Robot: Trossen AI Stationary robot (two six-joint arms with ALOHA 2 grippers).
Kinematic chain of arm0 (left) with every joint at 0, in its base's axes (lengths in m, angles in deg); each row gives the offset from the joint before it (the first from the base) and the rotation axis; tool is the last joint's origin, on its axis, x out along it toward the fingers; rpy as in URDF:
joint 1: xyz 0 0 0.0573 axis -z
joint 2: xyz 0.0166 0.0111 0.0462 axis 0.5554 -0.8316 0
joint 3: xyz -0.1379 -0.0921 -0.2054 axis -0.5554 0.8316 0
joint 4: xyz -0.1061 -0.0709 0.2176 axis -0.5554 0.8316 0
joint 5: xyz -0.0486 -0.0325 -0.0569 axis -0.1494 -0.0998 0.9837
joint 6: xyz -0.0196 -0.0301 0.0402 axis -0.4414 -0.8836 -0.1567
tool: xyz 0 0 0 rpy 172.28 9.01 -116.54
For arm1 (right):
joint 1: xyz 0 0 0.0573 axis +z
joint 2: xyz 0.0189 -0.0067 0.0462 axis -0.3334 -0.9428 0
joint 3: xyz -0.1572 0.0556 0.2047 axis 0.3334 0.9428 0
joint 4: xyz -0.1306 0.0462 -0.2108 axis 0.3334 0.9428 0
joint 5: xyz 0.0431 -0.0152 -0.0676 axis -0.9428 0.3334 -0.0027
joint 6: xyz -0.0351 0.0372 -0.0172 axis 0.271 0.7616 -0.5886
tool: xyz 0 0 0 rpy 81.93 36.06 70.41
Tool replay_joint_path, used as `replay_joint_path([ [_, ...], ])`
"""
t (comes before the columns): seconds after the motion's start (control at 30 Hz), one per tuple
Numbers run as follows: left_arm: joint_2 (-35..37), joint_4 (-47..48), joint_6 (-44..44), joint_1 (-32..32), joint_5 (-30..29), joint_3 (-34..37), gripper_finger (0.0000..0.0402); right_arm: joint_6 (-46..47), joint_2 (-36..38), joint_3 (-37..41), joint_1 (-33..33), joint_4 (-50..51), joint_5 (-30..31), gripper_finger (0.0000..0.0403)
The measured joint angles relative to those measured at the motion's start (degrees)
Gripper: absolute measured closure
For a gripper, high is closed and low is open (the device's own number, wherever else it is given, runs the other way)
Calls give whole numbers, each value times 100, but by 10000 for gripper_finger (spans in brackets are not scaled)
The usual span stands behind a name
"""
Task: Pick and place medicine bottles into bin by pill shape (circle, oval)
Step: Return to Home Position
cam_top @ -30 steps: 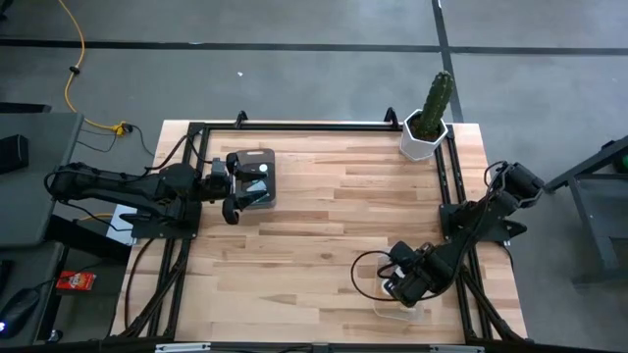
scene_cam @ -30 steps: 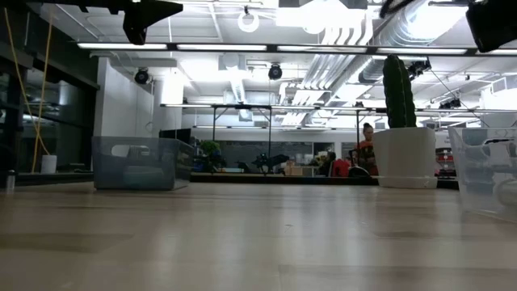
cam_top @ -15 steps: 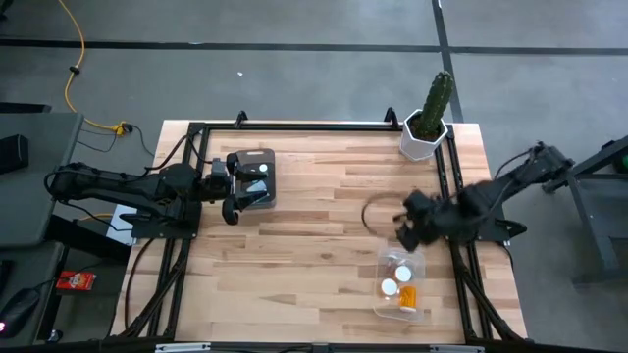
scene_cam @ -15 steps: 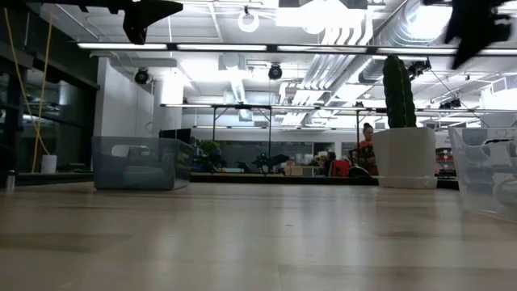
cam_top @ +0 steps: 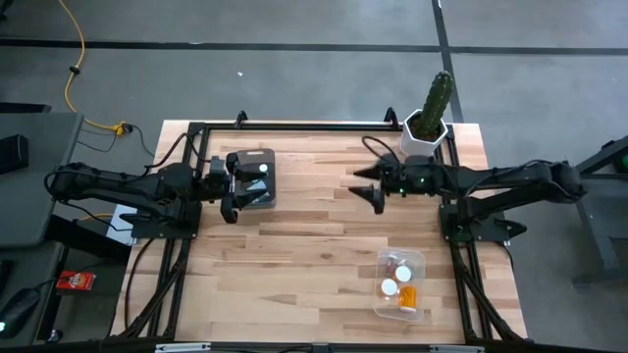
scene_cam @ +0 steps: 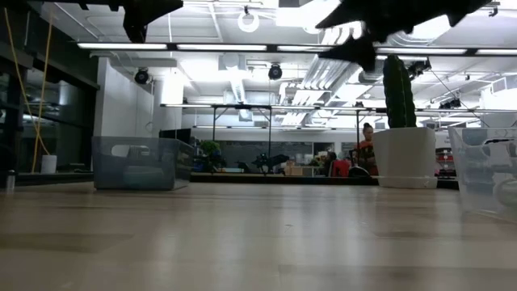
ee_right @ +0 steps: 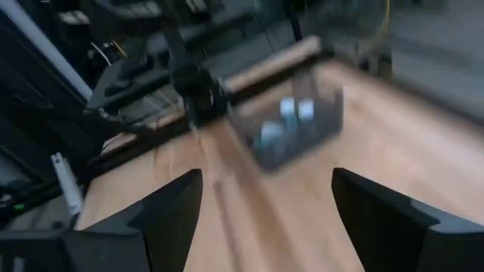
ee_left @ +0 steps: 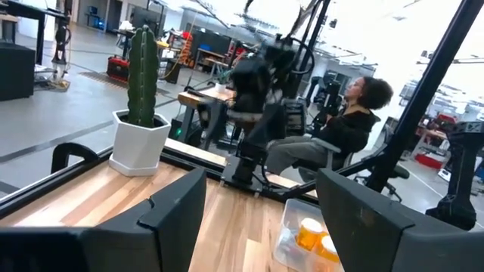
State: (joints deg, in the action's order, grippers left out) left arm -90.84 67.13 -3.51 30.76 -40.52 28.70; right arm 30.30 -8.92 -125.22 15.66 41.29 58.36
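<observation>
On the right side of the table point(cam_top: 314, 245), well apart from the cactus point(cam_top: 437, 98) in its white pot point(cam_top: 424, 140) at the far right corner, sits a clear bin point(cam_top: 417, 270). Inside it lie a few orange medicine bottles point(cam_top: 409, 295) with white caps. No arm is over this bin.

The right arm reaches in from the table's right edge, stretched out nearly straight and held high above the wood. The right tool point(cam_top: 366, 189) hangs over the middle of the table, just in front of the cactus and pointing toward the left arm. Its two fingers are spread wide with nothing between them, as the right wrist view confirms. From the low camera it shows only as a dark shape near the ceiling lights.

Across the table, on the left side near the far edge, stands a grey bin point(cam_top: 263, 196). Pale bottles point(ee_right: 291, 113) with light tops are inside it; the right wrist view shows them blurred, so their number cannot be told.

The left arm comes in from the left edge. The left tool point(cam_top: 230, 188) hovers at the grey bin's left side, above its rim. Its fingers are also wide apart and hold nothing.

Between the two bins the wood is bare. In the left wrist view a person point(ee_left: 340, 132) in dark clothes sits beyond the table's right side, behind the right arm's base.
</observation>
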Motion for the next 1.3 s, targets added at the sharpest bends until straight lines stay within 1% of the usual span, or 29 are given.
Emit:
replay_joint_path([
  [0.13,0,4,3,4,-22,0,163,-1372,3,-322,-64,-291,-10,116],
  [0.2,0,4,142,4,-24,0,163,-1697,17,-486,-36,-258,-10,116],
  [0.33,0,4,558,4,-37,0,163,-1687,17,-685,50,-254,-13,116],
  [0.5,0,4,925,4,-36,0,163,-1736,17,-700,175,-180,-14,116],
  [0.57,0,4,1007,2,69,0,169,-1732,17,-700,206,-156,-14,116],
  [0.63,0,4,1057,0,333,0,192,-1689,17,-700,212,-158,-14,116],
  [0.67,12,8,1054,0,447,0,213,-1637,17,-700,209,-160,-14,116],
  [0.73,97,51,1000,4,601,0,268,-1478,17,-700,207,-158,-14,116],
  [0.8,226,160,997,3,627,0,340,-1364,17,-701,207,-157,-13,116],
  [0.83,313,291,989,0,612,0,369,-1342,17,-701,207,-158,-14,116],
  [0.87,416,439,944,-2,558,0,384,-1342,17,-702,207,-158,-13,116],
  [0.97,775,958,967,2,333,2,388,-1181,17,-700,207,-158,-14,116],
  [1.03,1028,1125,1082,11,296,101,397,-1053,17,-702,207,-156,-14,116],
  [1.17,1669,791,1094,13,300,734,400,-1037,17,-702,207,-159,-14,116],
  [1.3,2368,474,829,13,298,1530,401,-771,17,-702,207,-160,-14,116],
])
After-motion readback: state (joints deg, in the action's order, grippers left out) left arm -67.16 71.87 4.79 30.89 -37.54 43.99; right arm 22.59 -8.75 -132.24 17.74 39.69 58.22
